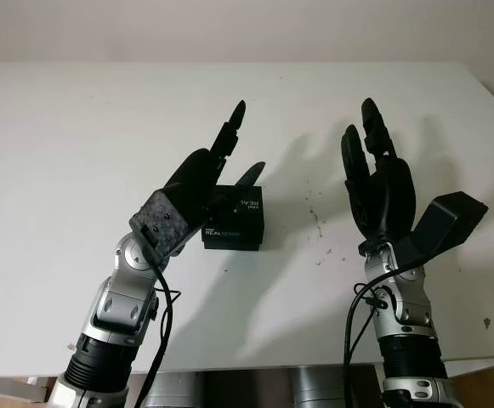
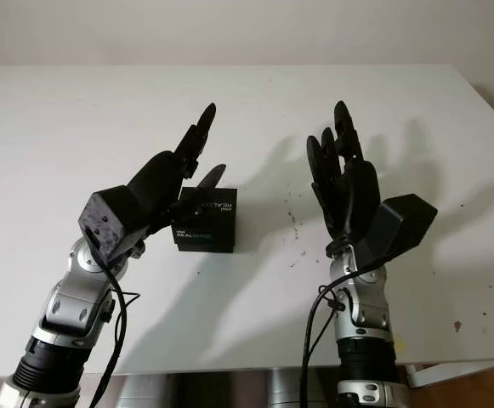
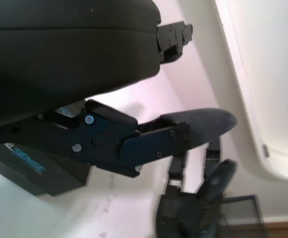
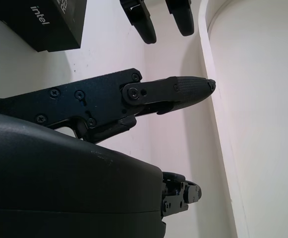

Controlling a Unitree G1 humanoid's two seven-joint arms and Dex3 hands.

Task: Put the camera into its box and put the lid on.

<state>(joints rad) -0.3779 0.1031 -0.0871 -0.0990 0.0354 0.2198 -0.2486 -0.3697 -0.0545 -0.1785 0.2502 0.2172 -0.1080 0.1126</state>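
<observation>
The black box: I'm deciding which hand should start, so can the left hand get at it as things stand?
Probably yes. The left hand is open, raised directly beside and partly over the black box, with nothing between them on the white table.

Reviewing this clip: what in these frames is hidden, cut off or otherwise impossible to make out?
- Black cardboard RealSense box: its far-left corner is covered by the left hand in both eye views; in the left wrist view the palm shell hides most of it.
- Whether the box is lidded or holds the camera: cannot tell.
- Right hand, open above the white table: the palm faces away.
- Dark specks on the table: too small to identify.
</observation>
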